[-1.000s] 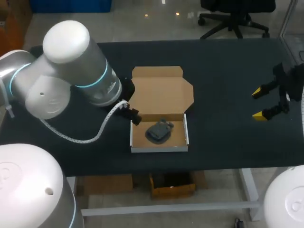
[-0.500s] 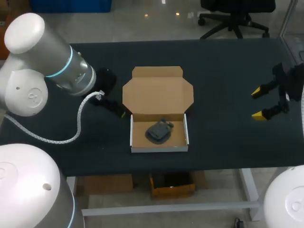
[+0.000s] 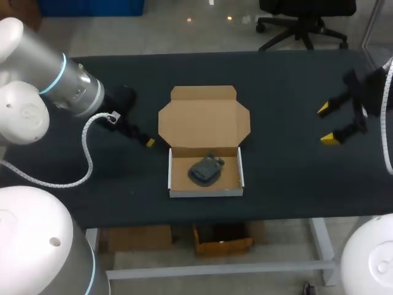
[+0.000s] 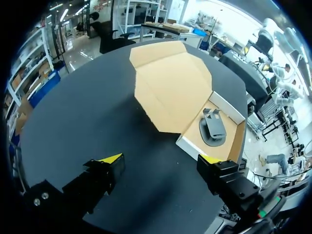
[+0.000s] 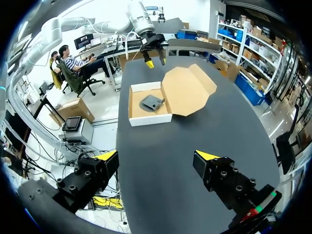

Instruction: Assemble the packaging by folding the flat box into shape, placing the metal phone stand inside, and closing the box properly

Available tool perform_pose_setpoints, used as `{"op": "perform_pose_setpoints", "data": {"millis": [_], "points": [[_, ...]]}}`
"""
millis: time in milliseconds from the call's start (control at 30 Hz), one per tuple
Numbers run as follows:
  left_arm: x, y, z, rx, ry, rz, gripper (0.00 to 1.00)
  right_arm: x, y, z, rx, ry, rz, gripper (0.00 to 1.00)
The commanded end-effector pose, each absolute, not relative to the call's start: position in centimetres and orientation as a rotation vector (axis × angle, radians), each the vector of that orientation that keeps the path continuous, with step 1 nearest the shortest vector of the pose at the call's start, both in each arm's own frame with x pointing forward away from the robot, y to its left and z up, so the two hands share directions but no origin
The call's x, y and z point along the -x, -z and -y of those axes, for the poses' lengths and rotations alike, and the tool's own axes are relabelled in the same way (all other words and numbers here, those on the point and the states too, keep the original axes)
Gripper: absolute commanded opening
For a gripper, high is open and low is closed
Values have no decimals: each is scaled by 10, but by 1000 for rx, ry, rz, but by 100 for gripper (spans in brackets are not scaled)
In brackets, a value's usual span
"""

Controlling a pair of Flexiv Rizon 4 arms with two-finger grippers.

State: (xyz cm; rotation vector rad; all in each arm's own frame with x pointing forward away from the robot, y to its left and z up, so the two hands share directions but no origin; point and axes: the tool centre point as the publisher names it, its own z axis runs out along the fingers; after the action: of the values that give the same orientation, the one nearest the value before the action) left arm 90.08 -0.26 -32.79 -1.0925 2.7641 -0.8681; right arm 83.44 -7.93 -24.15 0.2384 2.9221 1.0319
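The cardboard box [image 3: 206, 184] lies in the middle of the table, its tray folded up with white walls and its lid [image 3: 204, 120] spread flat behind it. Inside the tray rests the dark grey metal phone stand [image 3: 206, 170]. My left gripper [image 3: 145, 140] is just left of the box, open and empty; in the left wrist view the left gripper [image 4: 160, 159] looks at the lid [image 4: 170, 87] and the stand [image 4: 213, 127] ahead. My right gripper [image 3: 327, 125] hovers open at the far right, well clear of the box. In the right wrist view the right gripper [image 5: 157, 156] holds nothing, with the box [image 5: 146, 117] far ahead.
The black table [image 3: 276, 80] carries nothing else. Bare surface lies on both sides of the box and between it and the right gripper. The table's front edge runs close below the tray.
My left arm has pulled back leftward, away from the tray's left corner. My right gripper has shifted slightly left and farther back. The box and stand stay put.
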Motion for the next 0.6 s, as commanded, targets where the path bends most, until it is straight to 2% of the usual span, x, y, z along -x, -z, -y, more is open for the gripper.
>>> {"op": "perform_pose_setpoints", "data": {"millis": [33,600], "points": [[-911,332,-1,1079,933,-2805,100,-844,236,76,-220,-1020,-2957,100],[-936,331,7,992,1056,-2813,100,-870,223,64,-134,-947,-3003,100]]}}
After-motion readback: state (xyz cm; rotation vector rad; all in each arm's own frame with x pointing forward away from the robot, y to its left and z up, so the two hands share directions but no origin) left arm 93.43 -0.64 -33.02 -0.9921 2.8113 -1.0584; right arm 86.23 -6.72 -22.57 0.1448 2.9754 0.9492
